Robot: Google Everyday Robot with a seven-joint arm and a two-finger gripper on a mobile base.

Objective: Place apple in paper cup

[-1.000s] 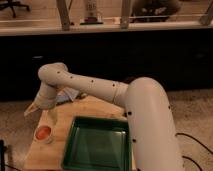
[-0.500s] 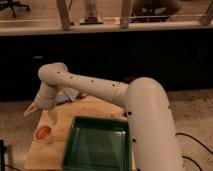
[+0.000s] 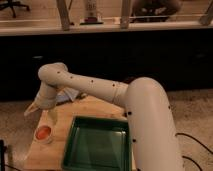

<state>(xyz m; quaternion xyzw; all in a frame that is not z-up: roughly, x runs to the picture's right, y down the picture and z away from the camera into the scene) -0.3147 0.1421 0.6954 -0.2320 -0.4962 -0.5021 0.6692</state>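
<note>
The end effector [image 3: 34,108] hangs at the far left end of the white arm [image 3: 95,90], over the wooden table [image 3: 95,107]. The paper cup [image 3: 43,134] stands just below and slightly right of it, near the green tray [image 3: 100,145], and the orange-red apple [image 3: 43,132] appears to sit inside the cup

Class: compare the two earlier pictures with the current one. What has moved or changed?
Nothing visibly changed. The gripper hangs just above and slightly left of the paper cup, which shows orange inside, likely the apple. The green tray sits where it was.
</note>
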